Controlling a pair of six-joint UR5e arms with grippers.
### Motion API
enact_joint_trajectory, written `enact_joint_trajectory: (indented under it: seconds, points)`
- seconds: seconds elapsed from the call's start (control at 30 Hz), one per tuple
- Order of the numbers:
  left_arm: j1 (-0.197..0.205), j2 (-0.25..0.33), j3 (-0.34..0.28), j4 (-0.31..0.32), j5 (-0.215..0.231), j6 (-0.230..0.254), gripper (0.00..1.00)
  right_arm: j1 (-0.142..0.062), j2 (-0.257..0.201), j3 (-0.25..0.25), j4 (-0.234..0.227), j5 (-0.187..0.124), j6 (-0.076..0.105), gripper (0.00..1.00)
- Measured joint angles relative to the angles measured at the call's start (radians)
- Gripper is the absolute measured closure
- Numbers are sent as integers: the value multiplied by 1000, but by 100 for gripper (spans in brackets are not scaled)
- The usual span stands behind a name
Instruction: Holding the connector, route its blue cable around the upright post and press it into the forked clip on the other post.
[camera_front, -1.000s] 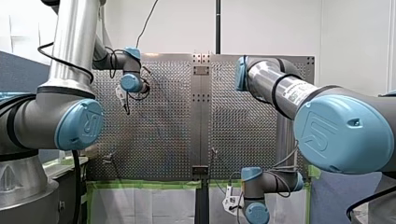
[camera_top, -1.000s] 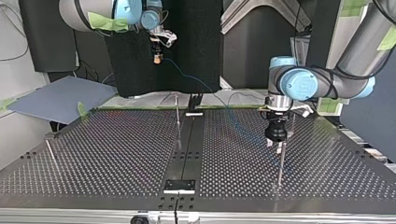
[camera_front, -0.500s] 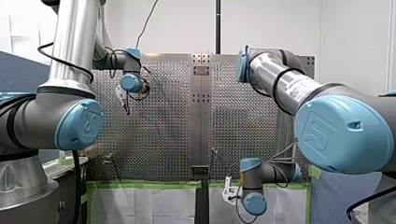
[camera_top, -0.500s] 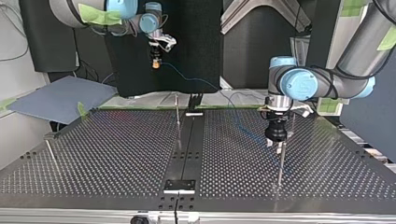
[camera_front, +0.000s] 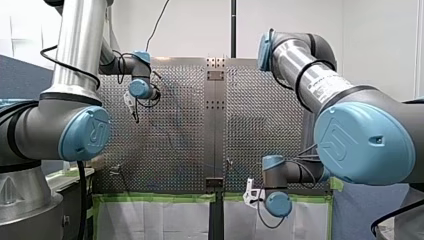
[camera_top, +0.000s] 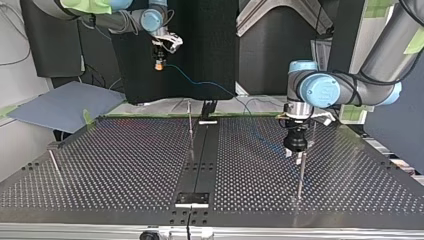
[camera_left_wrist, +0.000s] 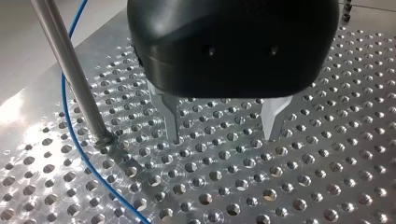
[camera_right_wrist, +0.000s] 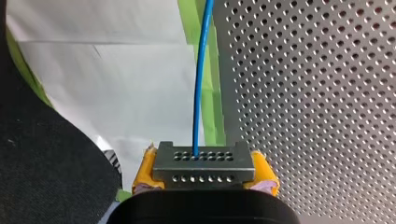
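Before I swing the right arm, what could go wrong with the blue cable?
The thin blue cable lies slack on the perforated table at the foot of the smooth steel post; tension could lift it over the top. My left gripper hovers open beside that post, so the cable might snag a finger. My right gripper holds the dark perforated connector high above the table; a hard pull might shift it in the yellow pads.

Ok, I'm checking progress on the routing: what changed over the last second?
My right gripper, shut on the connector, shifted toward the top view's left, drawing the cable along with it. Nothing was grasped or released. My left gripper stayed open beside the post.
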Motion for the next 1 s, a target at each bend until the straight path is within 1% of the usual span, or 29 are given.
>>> enact_joint_trajectory:
  seconds: [0.2, 0.33, 0.4, 0.5, 0.6, 0.63, 0.7, 0.77, 0.83, 0.93, 1.0]
  points:
    - [-1, 0, 0, 0, 0, 0, 14, -26, -52, 12, 2, -4, -1, 100]
    - [-2, 0, 0, 0, -1, 0, 14, -52, -93, 13, -19, -15, -4, 100]
    - [-1, 0, 0, 0, -1, 0, 14, -62, -111, 13, -33, -26, -10, 100]
    - [-2, 0, 0, 0, -1, 0, 14, -78, -139, 13, -57, -50, -30, 100]
    - [-2, 0, 0, 0, -1, 0, 14, -88, -169, 13, -70, -79, -57, 100]
    - [-1, 0, 0, 0, -1, 0, 14, -91, -180, 13, -72, -90, -69, 100]
    - [-1, 0, 0, 1, -1, 0, 14, -94, -191, 13, -73, -108, -86, 100]
    - [1, 0, 0, 1, -1, 0, 14, -95, -191, 13, -75, -126, -104, 100]
    - [2, 0, 0, 1, -2, 0, 14, -94, -181, 13, -80, -144, -122, 100]
    - [4, 0, 0, 1, -4, 0, 14, -90, -160, 13, -92, -160, -139, 100]
    - [5, 0, 0, 1, -8, 0, 14, -87, -147, 13, -99, -165, -146, 100]
